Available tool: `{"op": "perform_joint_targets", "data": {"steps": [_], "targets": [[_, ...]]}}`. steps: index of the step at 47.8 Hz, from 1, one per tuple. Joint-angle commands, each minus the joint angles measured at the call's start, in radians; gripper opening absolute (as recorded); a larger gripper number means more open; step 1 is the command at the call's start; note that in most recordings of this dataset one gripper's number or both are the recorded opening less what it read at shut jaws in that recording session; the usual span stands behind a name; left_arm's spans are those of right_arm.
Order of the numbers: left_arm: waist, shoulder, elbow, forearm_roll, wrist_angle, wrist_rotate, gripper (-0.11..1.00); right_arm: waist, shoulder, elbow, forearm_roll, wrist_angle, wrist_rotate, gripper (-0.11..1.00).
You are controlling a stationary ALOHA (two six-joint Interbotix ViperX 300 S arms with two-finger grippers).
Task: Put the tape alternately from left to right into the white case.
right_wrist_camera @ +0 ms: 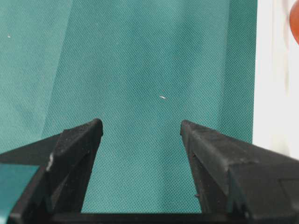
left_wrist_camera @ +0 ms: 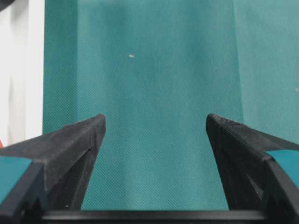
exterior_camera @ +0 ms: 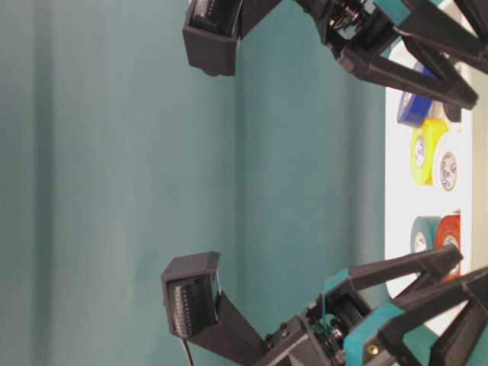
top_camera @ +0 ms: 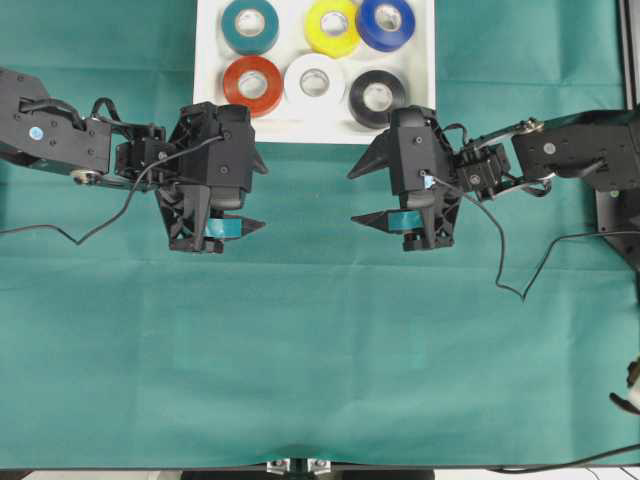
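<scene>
The white case (top_camera: pixel 300 131) lies at the far middle of the green cloth. Six rolls of tape sit in it: teal (top_camera: pixel 250 25), yellow (top_camera: pixel 332 27) and blue (top_camera: pixel 385 22) in the far row, orange-red (top_camera: pixel 252 85), white (top_camera: pixel 314 83) and black (top_camera: pixel 377 95) in the near row. My left gripper (top_camera: pixel 262 196) hovers just in front of the case's left corner, open and empty. My right gripper (top_camera: pixel 353 197) faces it from the right, also open and empty. The left wrist view shows the left gripper (left_wrist_camera: pixel 155 120) over bare cloth, and the right gripper (right_wrist_camera: pixel 140 123) likewise.
Green cloth (top_camera: pixel 320 350) covers the table. Loose black cables (top_camera: pixel 80 235) (top_camera: pixel 510 280) trail from the left arm and the right arm. A black stand (top_camera: pixel 620 215) rises at the right edge. The case's rim shows at the left wrist view's edge (left_wrist_camera: pixel 21 70) and the right's (right_wrist_camera: pixel 275 84).
</scene>
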Motion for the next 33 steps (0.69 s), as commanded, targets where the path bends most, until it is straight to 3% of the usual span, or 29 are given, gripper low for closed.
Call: {"op": "perform_joint_targets", "data": {"steps": [1, 33], "targets": [[-0.005, -0.026, 0.008, -0.002, -0.012, 0.0, 0.84, 0.002, -0.009, -0.017, 0.0, -0.003, 0.0, 0.76], [-0.003, -0.109, 0.075, -0.003, -0.012, -0.002, 0.84, 0.0, -0.103, 0.038, -0.002, 0.032, 0.002, 0.76]]}}
